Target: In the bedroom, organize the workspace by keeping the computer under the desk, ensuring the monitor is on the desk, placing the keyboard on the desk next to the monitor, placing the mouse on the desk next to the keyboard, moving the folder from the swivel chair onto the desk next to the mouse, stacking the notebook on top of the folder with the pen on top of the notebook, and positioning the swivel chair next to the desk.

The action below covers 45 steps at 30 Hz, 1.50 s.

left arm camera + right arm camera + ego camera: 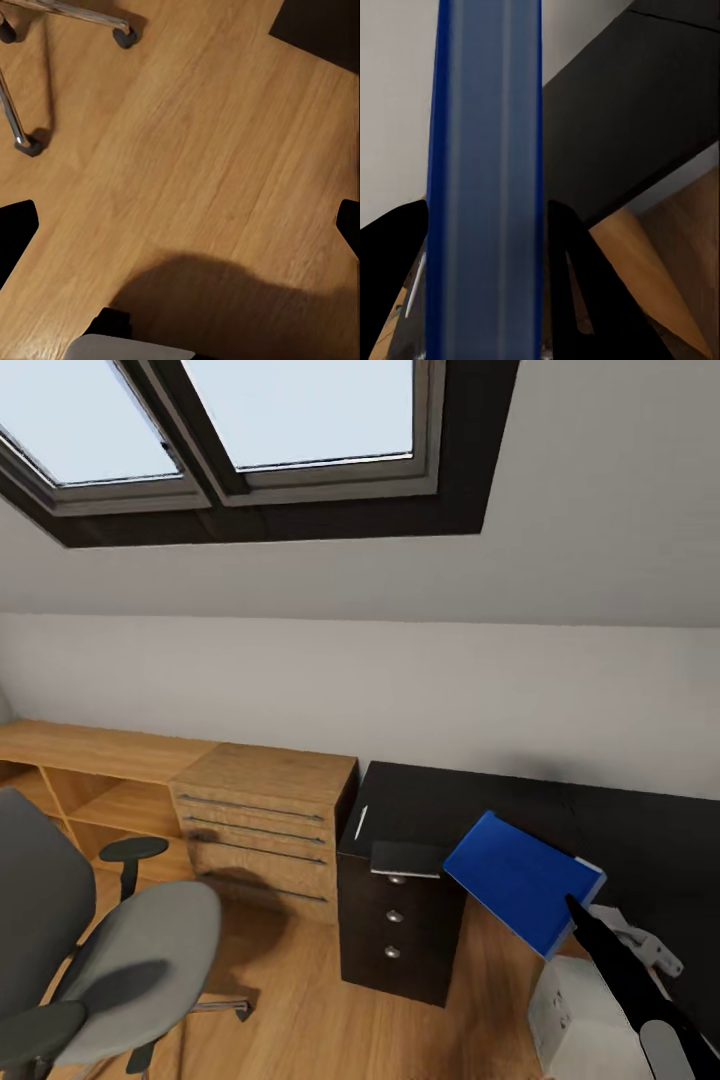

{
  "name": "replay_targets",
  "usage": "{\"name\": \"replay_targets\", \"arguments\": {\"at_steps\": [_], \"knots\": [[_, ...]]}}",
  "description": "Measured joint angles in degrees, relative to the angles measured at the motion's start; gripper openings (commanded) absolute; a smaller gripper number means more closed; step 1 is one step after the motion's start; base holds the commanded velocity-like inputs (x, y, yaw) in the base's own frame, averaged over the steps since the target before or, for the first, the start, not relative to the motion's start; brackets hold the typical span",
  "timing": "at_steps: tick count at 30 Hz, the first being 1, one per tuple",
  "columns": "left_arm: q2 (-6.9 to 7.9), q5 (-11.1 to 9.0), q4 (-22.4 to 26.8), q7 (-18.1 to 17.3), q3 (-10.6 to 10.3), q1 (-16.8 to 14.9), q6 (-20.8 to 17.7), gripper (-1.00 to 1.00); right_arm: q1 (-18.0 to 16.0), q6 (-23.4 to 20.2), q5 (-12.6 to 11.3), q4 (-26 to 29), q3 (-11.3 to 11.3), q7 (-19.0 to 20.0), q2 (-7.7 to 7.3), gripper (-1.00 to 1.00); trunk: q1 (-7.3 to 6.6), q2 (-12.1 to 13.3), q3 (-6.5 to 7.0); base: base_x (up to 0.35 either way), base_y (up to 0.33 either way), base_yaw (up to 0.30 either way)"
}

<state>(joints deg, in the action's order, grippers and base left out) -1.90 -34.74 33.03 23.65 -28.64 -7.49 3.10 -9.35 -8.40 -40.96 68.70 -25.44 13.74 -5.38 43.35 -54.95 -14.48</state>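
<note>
1. The bedroom shows a sloped white ceiling with a dark-framed skylight (250, 450) above a light wood floor (300, 1020).
2. The desk (600, 820), black-topped, runs along the wall at the head view's right; a black drawer cabinet (400, 930) with round silver knobs stands under its near left corner.
3. A light wooden drawer unit (265, 820) sits just left of that cabinet.
4. The swivel chair (110, 950) stands on the floor, well apart from the desk; its chrome legs and castors (124, 36) appear in the left wrist view.
5. The computer (575, 1025), a pale grey case, stands on the floor below the desk's front edge.
6. The folder (525, 880) is held tilted in the air over the desk's front edge, clamped between the right gripper's (487, 247) black fingers (585, 300).
7. The notebook (410, 857) lies at the desk's left corner, overhanging the edge, just left of the folder.
8. The pen (362, 823) lies on the desk just beyond the notebook.
9. The left gripper's (180, 225) fingertips (15, 225) stand wide apart over bare floor, holding nothing.
</note>
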Motion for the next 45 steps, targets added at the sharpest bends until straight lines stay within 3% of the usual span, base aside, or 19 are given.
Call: {"name": "replay_targets", "arguments": {"at_steps": [37,45], "knots": [[-0.15,-0.1,-0.1,0.0,0.0,0.0,0.0,1.0,0.0,0.2,0.0,0.1,0.1,0.3,0.07,-1.0,0.0,0.0,0.0,0.0,0.0,-0.298],[-0.16,-0.1,-0.1,0.0,0.0,0.0,0.0,1.0,0.0,0.1,-0.1,0.7,0.1,0.7,0.1,-1.0,0.0,0.0,0.0,0.0,0.0,-0.119]]}}
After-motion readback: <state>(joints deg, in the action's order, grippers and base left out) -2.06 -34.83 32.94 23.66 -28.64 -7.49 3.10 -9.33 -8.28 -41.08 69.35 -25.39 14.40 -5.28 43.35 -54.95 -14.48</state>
